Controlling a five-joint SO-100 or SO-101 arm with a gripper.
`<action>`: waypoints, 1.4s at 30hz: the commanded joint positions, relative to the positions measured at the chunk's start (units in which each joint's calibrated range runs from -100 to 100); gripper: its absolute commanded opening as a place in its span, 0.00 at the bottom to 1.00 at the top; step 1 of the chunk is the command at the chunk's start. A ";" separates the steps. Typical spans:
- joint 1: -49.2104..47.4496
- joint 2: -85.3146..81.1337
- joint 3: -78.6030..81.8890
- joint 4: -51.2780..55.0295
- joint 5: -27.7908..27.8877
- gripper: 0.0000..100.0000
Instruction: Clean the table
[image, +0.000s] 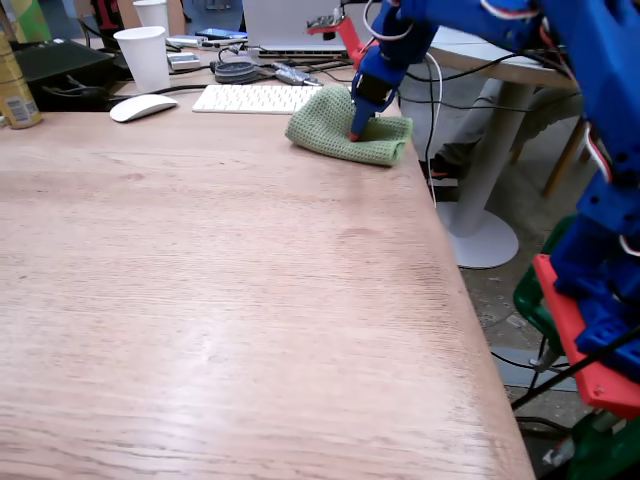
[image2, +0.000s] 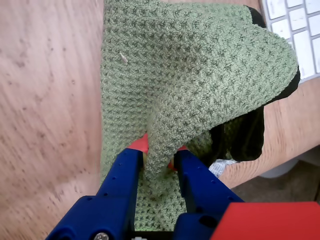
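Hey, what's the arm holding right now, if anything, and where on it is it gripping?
The gripper is shut on the green cloth, pinching a raised fold of it near one edge, at the far right corner of the table in the fixed view.

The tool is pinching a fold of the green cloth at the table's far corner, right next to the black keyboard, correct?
Not quite: the keyboard is white, as the fixed view shows. The tool does pinch a fold of the green cloth at the table's far corner.
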 joint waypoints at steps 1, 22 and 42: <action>2.11 1.12 -0.91 0.61 -0.05 0.00; -82.15 -65.00 24.95 16.78 -21.54 0.00; -77.59 -15.43 10.61 -5.47 -20.90 0.00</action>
